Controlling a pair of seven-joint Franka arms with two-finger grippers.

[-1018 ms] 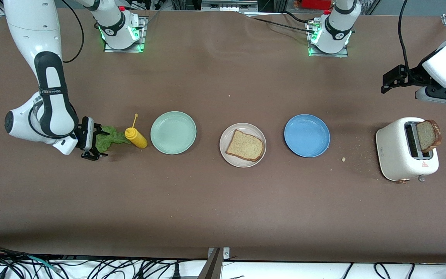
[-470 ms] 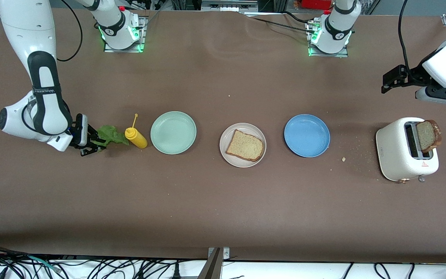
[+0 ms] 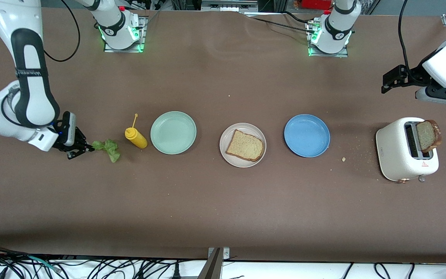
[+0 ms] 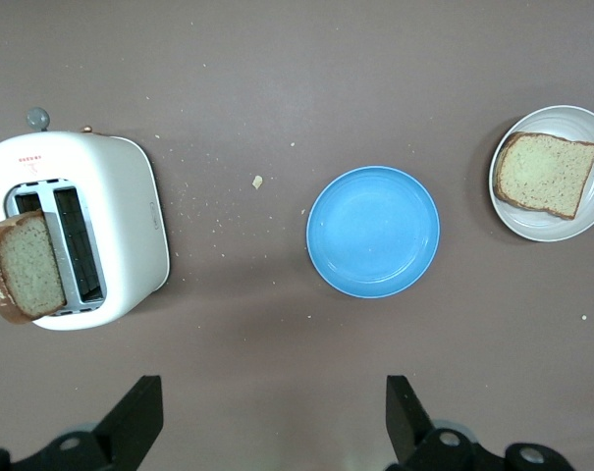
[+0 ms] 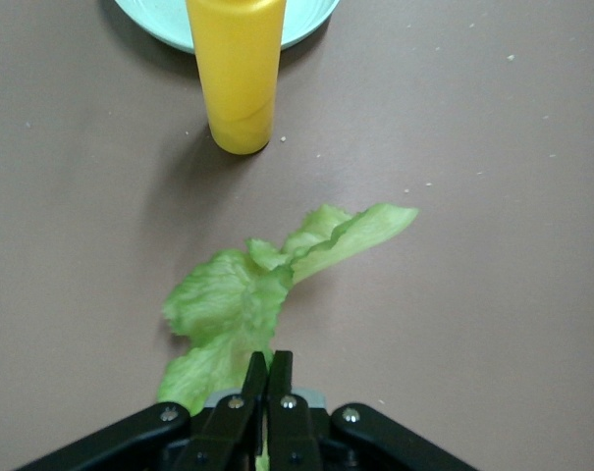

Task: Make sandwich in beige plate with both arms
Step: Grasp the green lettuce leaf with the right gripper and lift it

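Your right gripper [image 5: 267,378] has its two thin black fingers pressed nearly together, pinching the stem end of the lettuce leaf [image 5: 252,294]. The leaf is ruffled and pale green, with one long lobe curling outward, and it spreads away from the fingertips above the matte brown table [image 3: 215,201]. In the front view the right gripper [image 3: 76,148] sits toward the right arm's end of the table, with the lettuce leaf [image 3: 107,148] trailing from it toward the yellow squeeze bottle [image 3: 136,136]. You cannot tell whether the leaf's loose end rests on the table.

The bottle is a smooth, glossy cylinder with a thin nozzle, lying apart from the leaf. Just beside it sits the round mint green plate [image 3: 173,132], shallow with a low rim.

Near the table's middle you have the beige plate [image 3: 225,150], round and off-white, holding one square bread slice [image 3: 245,145] with a tan, grainy face and darker crust. Next toward the left arm's end comes the smooth blue plate [image 3: 307,135], then scattered crumbs [image 3: 343,159], then the rounded white toaster [image 3: 397,155]. A second bread slice [image 3: 428,135] stands tilted out of one toaster slot.

Your left gripper [image 4: 272,417] waits with its fingers spread wide and holding nothing, above the table between the toaster [image 4: 120,221] and the blue plate [image 4: 373,232]. In the front view the left gripper [image 3: 395,79] hangs over bare table at the left arm's end.
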